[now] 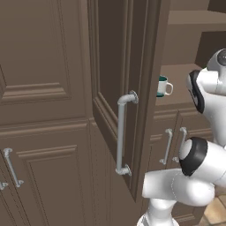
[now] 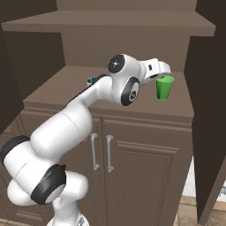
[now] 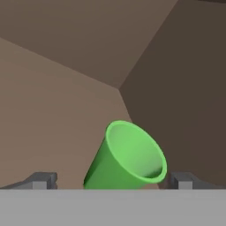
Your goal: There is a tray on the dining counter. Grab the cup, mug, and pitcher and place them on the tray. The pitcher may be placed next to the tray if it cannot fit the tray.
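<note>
Inside the open brown cabinet recess, the gripper [image 3: 112, 180] stands spread wide, one grey finger tip [image 3: 42, 180] on each side of the cup [image 3: 128, 158], not clenched on it. No contact can be made out. In the right base view the gripper [image 2: 161, 75] sits at the cup's [image 2: 164, 87] rim, which stands upright on the cabinet shelf [image 2: 88, 95], toward its right side near the side wall. The mug [image 1: 163, 86] rests on the same shelf, farther left, handle pointing right in the left base view, partly behind the open cabinet door [image 1: 126, 88] with its grey bar handle [image 1: 121, 134]. Closed lower doors [image 2: 132, 172] sit below the shelf.
</note>
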